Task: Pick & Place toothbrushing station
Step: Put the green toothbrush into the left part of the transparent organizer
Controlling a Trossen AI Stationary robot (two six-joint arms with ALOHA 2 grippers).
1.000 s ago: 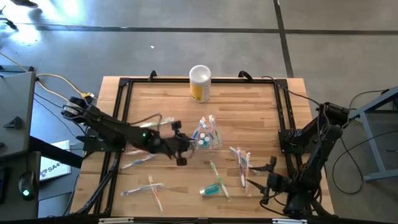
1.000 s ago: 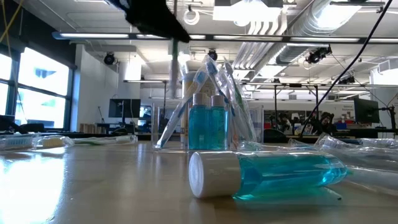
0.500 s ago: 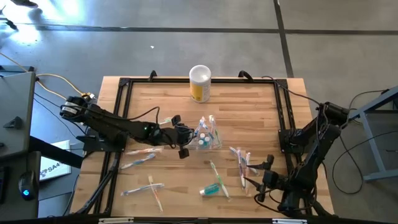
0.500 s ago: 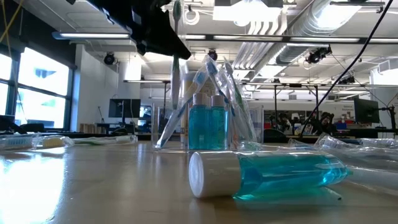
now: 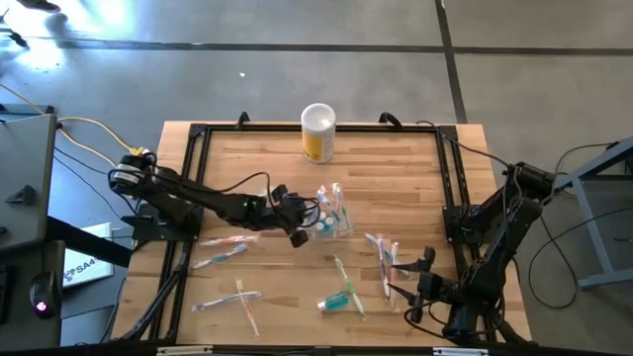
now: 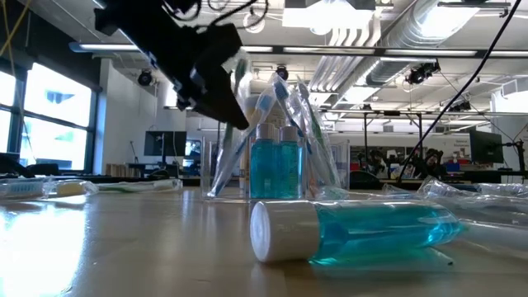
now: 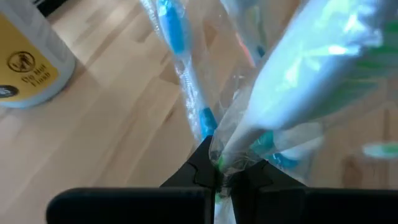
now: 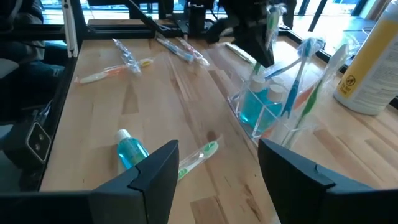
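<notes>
Clear plastic walls mark the holder (image 5: 333,220) near the middle of the table (image 5: 396,168), teal tubes (image 6: 276,168) and wrapped toothbrushes (image 8: 301,70) upright inside; the left hand (image 5: 300,223), just left of it, is clamped on one wrapped toothbrush (image 7: 292,81) and should, I judge, tip it over the rim and lower it before letting go, without nudging the light holder. The right hand (image 8: 214,171) waits with fingers apart at the table's near right. Crinkled wrapping hides where the held brush's far end sits.
</notes>
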